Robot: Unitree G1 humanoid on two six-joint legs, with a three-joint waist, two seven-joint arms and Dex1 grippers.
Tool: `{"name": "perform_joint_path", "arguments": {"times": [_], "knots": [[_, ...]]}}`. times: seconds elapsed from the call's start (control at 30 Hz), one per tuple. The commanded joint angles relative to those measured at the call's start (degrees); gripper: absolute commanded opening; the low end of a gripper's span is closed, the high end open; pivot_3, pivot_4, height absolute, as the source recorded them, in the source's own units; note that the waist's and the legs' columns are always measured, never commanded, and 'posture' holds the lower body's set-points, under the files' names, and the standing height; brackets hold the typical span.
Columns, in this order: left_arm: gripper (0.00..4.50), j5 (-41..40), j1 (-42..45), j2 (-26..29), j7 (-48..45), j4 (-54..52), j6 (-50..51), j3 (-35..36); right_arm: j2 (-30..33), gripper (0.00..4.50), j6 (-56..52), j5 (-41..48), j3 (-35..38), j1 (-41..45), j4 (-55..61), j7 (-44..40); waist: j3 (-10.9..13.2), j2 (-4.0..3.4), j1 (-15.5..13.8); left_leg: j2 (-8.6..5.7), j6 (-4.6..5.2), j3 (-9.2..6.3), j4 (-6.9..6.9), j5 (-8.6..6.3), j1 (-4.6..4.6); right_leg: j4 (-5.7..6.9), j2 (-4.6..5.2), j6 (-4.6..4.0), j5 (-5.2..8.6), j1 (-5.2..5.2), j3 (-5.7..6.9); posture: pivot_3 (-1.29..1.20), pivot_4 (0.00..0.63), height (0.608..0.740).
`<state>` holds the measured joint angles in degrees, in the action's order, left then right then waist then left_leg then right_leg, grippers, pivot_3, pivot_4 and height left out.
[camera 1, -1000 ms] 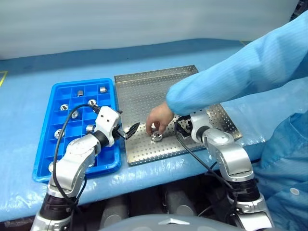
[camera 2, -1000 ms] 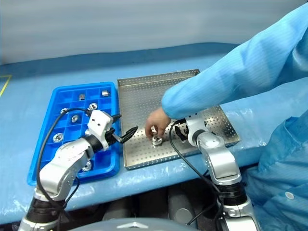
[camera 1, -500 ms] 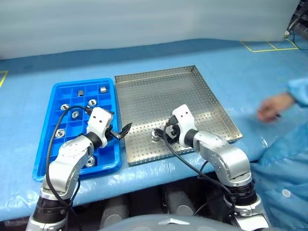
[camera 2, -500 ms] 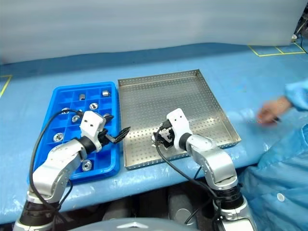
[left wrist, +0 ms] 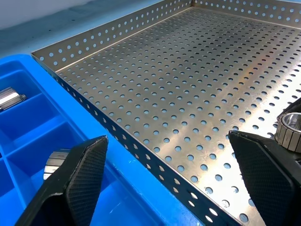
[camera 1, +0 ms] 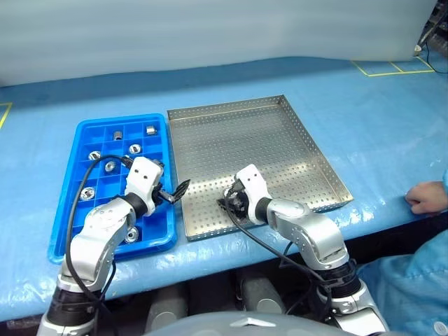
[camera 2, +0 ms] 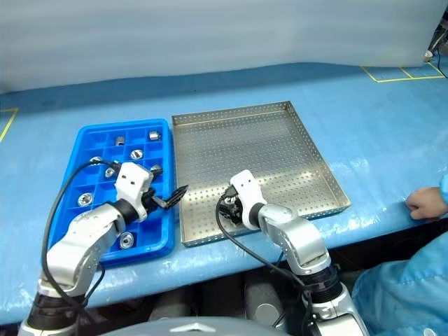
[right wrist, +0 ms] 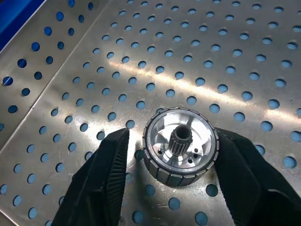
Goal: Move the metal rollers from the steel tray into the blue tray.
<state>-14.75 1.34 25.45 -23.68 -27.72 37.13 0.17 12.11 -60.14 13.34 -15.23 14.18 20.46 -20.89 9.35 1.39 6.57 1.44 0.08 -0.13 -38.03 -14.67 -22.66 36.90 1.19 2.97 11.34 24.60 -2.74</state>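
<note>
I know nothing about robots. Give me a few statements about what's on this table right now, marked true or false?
1. A metal roller lies on the steel tray between the right claw's fingers. True.
2. The blue tray has no rollers in it. False: several compartments hold one.
3. The left claw grips a roller. False: it is wide open, holding nothing.
4. The blue tray sits left of the steel tray. True.
5. A person's hand rests at the table's right edge. True.

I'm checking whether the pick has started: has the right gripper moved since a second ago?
Yes. The right gripper has swung leftward across the steel tray, toward its edge beside the blue tray, and now straddles a metal roller.
</note>
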Motion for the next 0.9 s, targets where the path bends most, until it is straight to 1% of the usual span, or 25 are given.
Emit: {"name": "perform_joint_path", "arguments": {"times": [0.03, 0.07, 0.23, 0.33, 0.43, 0.5, 0.57, 0.67, 0.7, 0.8, 0.9], "knots": [[4.5, -0.27, -0.5, 0.72, 0.43, -3.57, 0.0, 1.92, 0.17, 1.85, 2.11, 0.19, 0.55, 1.12, 1.64, 0.02, 0.0, 0.0, -0.09, 0.0, 0.0, 0.0, 0.0, 0.0, 0.0, 0.0, 0.0, 0.0, 0.0, 0.0, 0.0, -0.09, 0.15, 0.74], [4.5, -0.2, -0.64, 0.68, 0.6, -3.66, 0.09, 2.09, 0.51, 1.7, 2.39, 0.16, 0.22, 1.21, 1.7, -0.21, 0.0, 0.0, -0.23, 0.0, 0.0, -0.01, 0.0, 0.0, 0.0, 0.0, 0.0, 0.0, 0.0, 0.0, 0.01, -0.09, 0.15, 0.74], [4.5, -0.68, -2.44, 1.41, 1.3, -6.15, 1.78, 4.46, -0.07, 1.7, 4.09, 0.02, -0.54, 3.12, 2.6, 0.09, 0.0, 0.0, -0.68, 0.0, 0.0, 0.0, 0.0, 0.0, 0.0, 0.0, 0.0, 0.0, 0.0, 0.0, 0.01, -0.07, 0.15, 0.74], [4.5, -2.39, -5.11, 2.95, 1.8, -10.39, 5.93, 9.69, -1.82, 1.7, 5.92, 1.96, -1.47, 6.14, 3.5, -2.35, 0.02, 0.02, -0.58, 0.05, 0.0, -0.04, 0.01, 0.0, 0.0, 0.01, -0.03, 0.0, 0.0, 0.05, -0.03, -0.05, 0.15, 0.74], [4.5, -2.73, -7.26, 4.33, 2.49, -12.39, 8.07, 14.63, -3.68, 1.7, 7.63, 2.77, -2.84, 9.13, 2.52, -3.92, 0.02, 0.02, -0.81, 0.1, 0.0, -0.11, 0.03, 0.0, 0.03, 0.05, -0.07, 0.0, -0.01, 0.05, 0.04, -0.03, 0.15, 0.74], [4.5, -1.74, -9.02, 5.43, 2.88, -12.48, 7.83, 17.92, -7.78, 1.7, 9.17, 3.52, -3.49, 12.13, -0.28, -3.75, 0.02, 0.02, -1.32, 0.12, 0.0, -0.13, 0.04, 0.0, 0.04, 0.06, -0.09, -0.01, 0.0, 0.03, 0.11, -0.03, 0.15, 0.74], [4.5, -1.09, -10.5, 5.98, 3.3, -12.39, 7.37, 20.31, -11.31, 1.7, 11.48, 3.24, -6.27, 15.04, -3.54, -4.69, 0.02, 0.03, -1.53, 0.14, 0.0, -0.13, 0.07, 0.0, 0.05, 0.09, -0.11, -0.04, 0.0, 0.05, 0.1, 0.0, 0.15, 0.74], [4.5, -1.22, -11.24, 5.13, 4.59, -12.6, 8.22, 21.57, -14.31, 1.7, 14.62, 2.08, -10.42, 17.45, -8.43, -6.44, 0.0, 0.06, -2.52, 0.14, -0.01, -0.16, 0.08, 0.0, 0.03, 0.05, -0.08, -0.09, -0.03, 0.05, 0.13, 0.04, 0.15, 0.74], [4.5, -1.26, -11.56, 4.76, 4.9, -12.92, 8.18, 21.39, -14.9, 1.7, 15.71, 1.37, -11.36, 17.95, -10.1, -6.54, -0.01, 0.08, -2.99, 0.14, -0.01, -0.18, 0.08, 0.0, 0.02, 0.04, -0.06, -0.26, -0.14, 0.05, 0.15, 0.05, 0.15, 0.74], [4.5, -1.32, -12.57, 3.37, 5.92, -14.1, 7.93, 20.28, -16.16, 1.7, 17.67, 0.41, -12.38, 18.7, -13.7, -6.58, -0.06, 0.17, -4.34, 0.13, -0.01, -0.18, 0.09, 0.0, -0.03, 0.0, 0.15, -0.29, -0.15, 0.02, 0.23, 0.08, 0.15, 0.74], [4.5, -1.44, -13.35, 2.11, 6.82, -14.78, 8.17, 19.45, -16.72, 1.7, 17.51, 1.0, -12.45, 18.44, -14.08, -7.23, -0.06, 0.24, -5.4, 0.1, 0.0, -0.18, 0.06, -0.01, -0.04, -0.07, 0.26, -0.38, -0.11, 0.0, 0.21, 0.09, 0.15, 0.74]]}}
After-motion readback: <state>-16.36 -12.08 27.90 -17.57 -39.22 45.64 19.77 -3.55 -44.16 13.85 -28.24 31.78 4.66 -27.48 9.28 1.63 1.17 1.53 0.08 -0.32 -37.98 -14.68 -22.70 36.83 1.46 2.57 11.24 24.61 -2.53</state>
